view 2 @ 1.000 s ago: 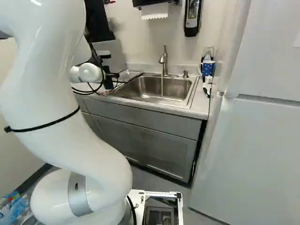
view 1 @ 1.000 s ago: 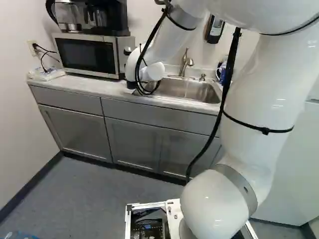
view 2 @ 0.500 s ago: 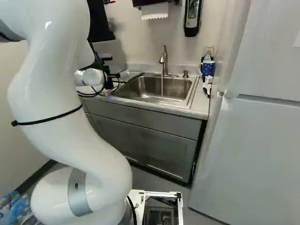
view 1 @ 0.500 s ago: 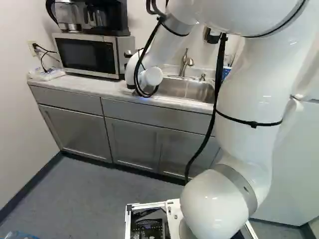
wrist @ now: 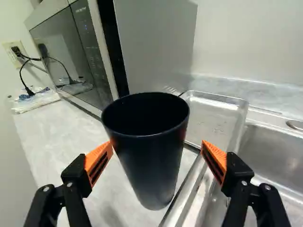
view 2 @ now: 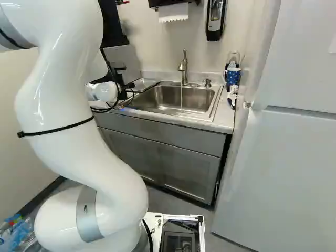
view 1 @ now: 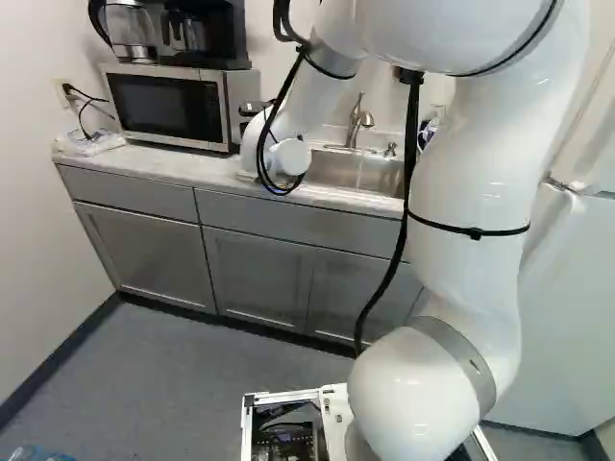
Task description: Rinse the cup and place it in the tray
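In the right base view the dark end of my gripper (view 2: 116, 77) shows behind the white wrist, over the counter left of the sink. In the wrist view my gripper (wrist: 157, 153) stands open, one orange pad on each side of a black cup (wrist: 154, 161). The cup is upright on the counter, its mouth up. A gap separates it from the pad on the tray side; the other pad is close to its wall, and contact there cannot be told. Beside the cup lies a shallow metal tray (wrist: 215, 116). The sink (view 2: 197, 101) adjoins it, with water running from the faucet (view 2: 183, 68).
A microwave (view 1: 163, 106) stands on the counter (view 1: 144, 165) beyond the cup, with a coffee maker (view 1: 207, 34) on top. A blue mug (view 2: 233, 76) stands at the sink's far side. A white fridge (view 2: 283, 173) is at the right of the right base view.
My arm's wrist has come down a little over the counter, shifting left in the left base view and right in the right base view. The upper arm has swung along; the base has stayed put.
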Controlling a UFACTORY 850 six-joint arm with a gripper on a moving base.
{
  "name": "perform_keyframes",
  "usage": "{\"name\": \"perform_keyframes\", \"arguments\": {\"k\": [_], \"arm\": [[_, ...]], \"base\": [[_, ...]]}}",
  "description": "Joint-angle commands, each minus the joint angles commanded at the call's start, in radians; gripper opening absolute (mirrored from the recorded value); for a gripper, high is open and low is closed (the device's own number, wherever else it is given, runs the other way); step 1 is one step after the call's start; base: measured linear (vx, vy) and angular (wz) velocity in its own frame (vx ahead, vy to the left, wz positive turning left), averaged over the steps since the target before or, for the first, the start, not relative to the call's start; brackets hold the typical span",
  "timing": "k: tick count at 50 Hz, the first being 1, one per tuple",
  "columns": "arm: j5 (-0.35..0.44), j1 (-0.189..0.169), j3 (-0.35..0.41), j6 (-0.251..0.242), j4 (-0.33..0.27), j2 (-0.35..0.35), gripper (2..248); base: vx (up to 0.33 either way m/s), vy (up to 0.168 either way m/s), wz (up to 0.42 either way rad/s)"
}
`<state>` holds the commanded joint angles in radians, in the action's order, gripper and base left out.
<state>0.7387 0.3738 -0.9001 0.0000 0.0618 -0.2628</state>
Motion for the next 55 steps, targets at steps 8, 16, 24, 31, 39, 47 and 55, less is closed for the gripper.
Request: {"name": "perform_keyframes", "arguments": {"k": [8,16,24,31,39,47,55], "arm": [[0.029,0.0,0.0,0.0,0.0,0.0,247],[0.065,0.0,0.0,0.0,0.0,0.0,247],[0.07,0.0,0.0,0.0,0.0,0.0,247],[0.07,0.0,0.0,0.0,0.0,0.0,242],[0.07,0.0,0.0,0.0,0.0,0.0,205],[0.07,0.0,0.0,0.0,0.0,0.0,132],[0.07,0.0,-0.001,0.0,0.0,0.003,125]], "base": [[0.0,0.0,0.0],[0.0,0.0,0.0],[0.0,0.0,0.0],[0.0,0.0,0.0],[0.0,0.0,0.0],[0.0,0.0,0.0],[0.0,0.0,0.0]]}}
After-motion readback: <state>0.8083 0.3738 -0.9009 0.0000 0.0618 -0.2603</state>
